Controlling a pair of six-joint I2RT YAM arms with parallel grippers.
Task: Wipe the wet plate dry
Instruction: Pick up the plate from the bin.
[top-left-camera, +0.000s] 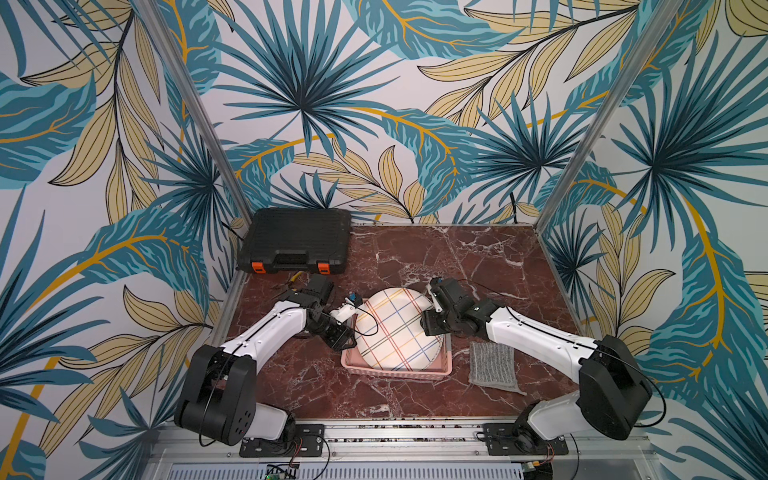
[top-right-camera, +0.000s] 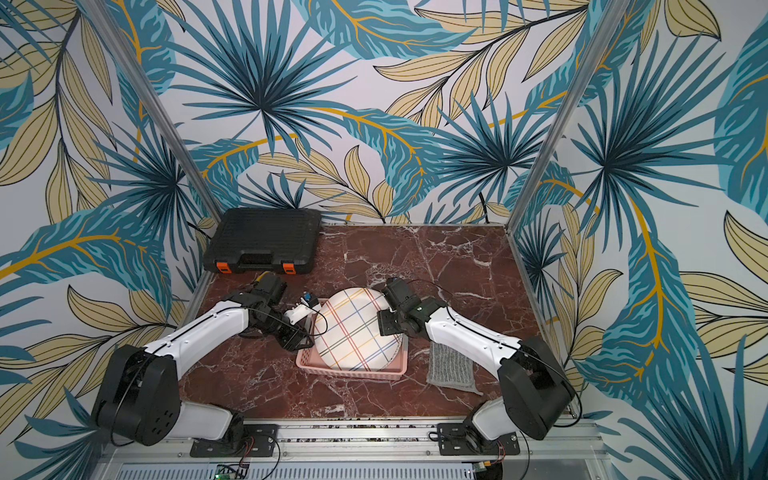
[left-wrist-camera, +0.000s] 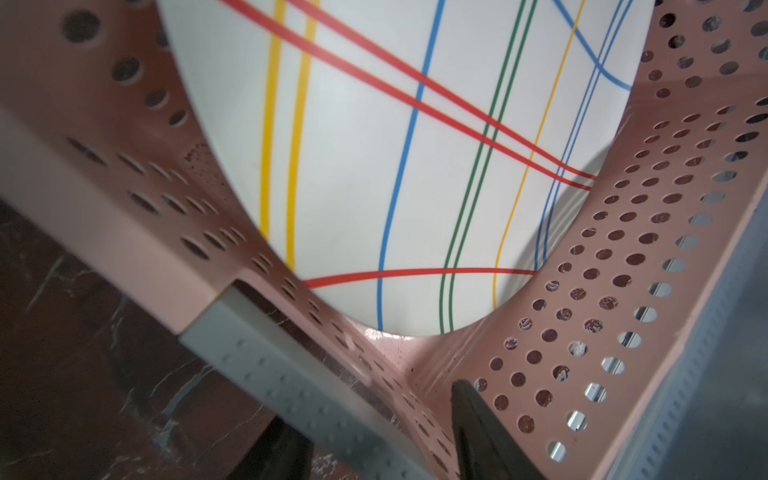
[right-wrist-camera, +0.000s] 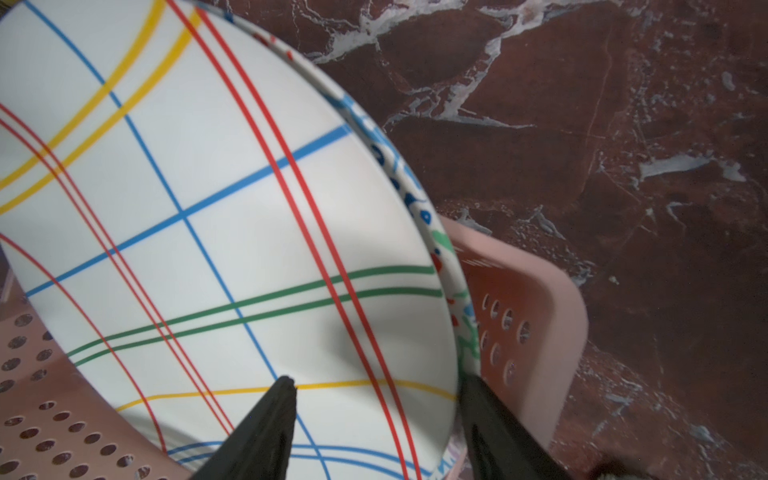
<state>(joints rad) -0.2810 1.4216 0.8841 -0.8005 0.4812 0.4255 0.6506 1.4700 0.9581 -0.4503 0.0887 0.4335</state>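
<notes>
Your plate leans tilted in the pink basket, near the middle of the desk's front edge, with its upper rim standing clear above the basket wall. Treat it as stiff, fairly heavy, breakable and, being wet, probably slick. Take it by that free upper rim, one pad on the striped face and one behind.

Your right gripper sits there with its jaws open astride the rim, not yet closed on it. Your left gripper is at the basket's left wall, one finger inside and the other outside; you cannot tell whether it pinches the wall.

A patterned rim shows just behind the striped face, possibly a second plate, so mind what you clamp. The grey cloth lies flat just right of the basket, untouched. The black case at the rear left corner is well apart.
</notes>
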